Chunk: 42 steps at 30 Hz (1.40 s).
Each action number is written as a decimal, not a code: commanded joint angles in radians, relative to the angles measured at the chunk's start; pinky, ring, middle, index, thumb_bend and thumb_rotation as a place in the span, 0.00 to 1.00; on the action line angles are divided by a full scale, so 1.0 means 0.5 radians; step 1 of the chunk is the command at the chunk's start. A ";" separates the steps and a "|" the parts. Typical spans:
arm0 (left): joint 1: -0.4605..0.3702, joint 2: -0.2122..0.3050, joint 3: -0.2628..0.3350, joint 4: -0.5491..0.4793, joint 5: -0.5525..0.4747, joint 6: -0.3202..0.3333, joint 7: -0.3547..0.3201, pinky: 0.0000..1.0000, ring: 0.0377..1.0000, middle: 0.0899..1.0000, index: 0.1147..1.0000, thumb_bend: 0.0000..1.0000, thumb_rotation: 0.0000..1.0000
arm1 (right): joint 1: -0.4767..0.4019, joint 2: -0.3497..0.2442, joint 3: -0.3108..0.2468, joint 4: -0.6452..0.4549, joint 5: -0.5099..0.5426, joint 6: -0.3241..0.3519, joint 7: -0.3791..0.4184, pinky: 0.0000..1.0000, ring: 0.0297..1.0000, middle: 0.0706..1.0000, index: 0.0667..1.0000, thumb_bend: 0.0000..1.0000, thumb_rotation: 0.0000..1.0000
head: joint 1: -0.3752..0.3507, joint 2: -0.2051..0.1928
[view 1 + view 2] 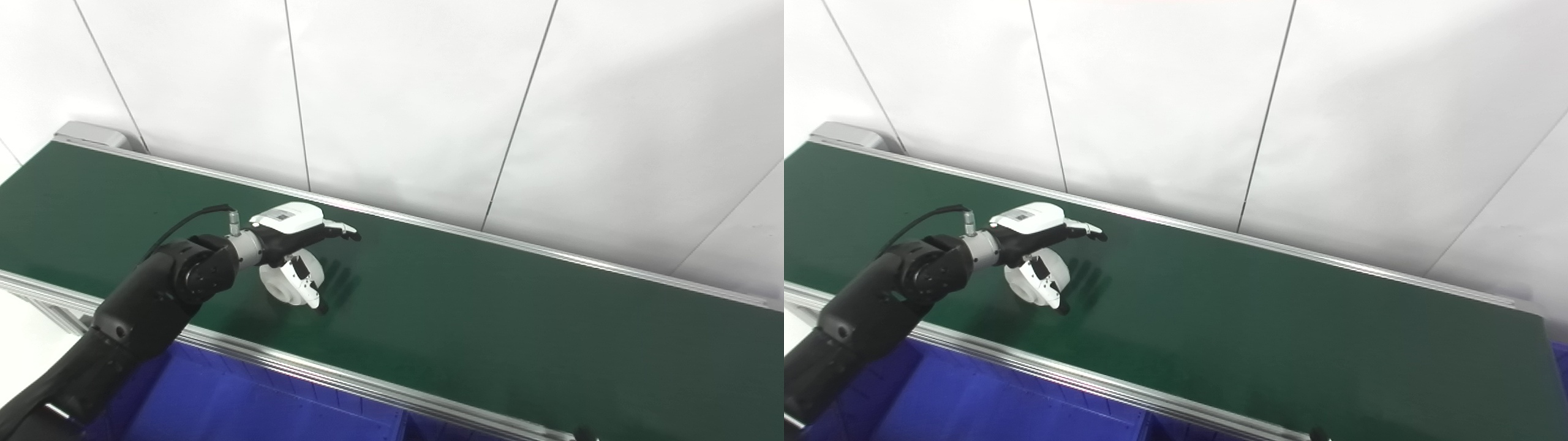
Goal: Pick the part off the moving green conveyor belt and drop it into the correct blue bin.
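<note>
we see our left hand [293, 245], black with a glossy white back plate bearing a small label too fine to read, reaching over the matte green conveyor belt [490, 306]. its fingers [340, 230] stretch apart above a white ring-shaped plastic part [288, 283] resting on the belt, thumb beside it, not clamped. below the aluminium rail lies a blue plastic bin [245, 404].

One white part [285, 283], one belt [490, 306]

Part [286, 283] lies on conveyor belt [490, 318], toward its left end, under left robot hand [293, 239]. Bin [245, 404] sits before the belt's near rail. Wall [429, 92] stands behind the belt.
</note>
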<state>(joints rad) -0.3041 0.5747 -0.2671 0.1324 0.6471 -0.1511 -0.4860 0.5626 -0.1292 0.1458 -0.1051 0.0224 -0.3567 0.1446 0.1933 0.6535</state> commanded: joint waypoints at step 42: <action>-0.030 0.029 -0.060 0.178 0.061 -0.261 0.403 0.38 0.41 0.46 0.40 0.52 0.00 | 0.080 0.004 0.019 -0.182 0.036 0.103 0.015 0.99 0.97 1.00 1.00 0.83 1.00 | -0.006 0.073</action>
<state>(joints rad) -0.3033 0.5747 -0.3193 0.2450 0.7009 -0.2690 -0.3105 0.5904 -0.1292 0.1528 -0.1646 0.0308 -0.3062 0.1472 0.1886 0.6887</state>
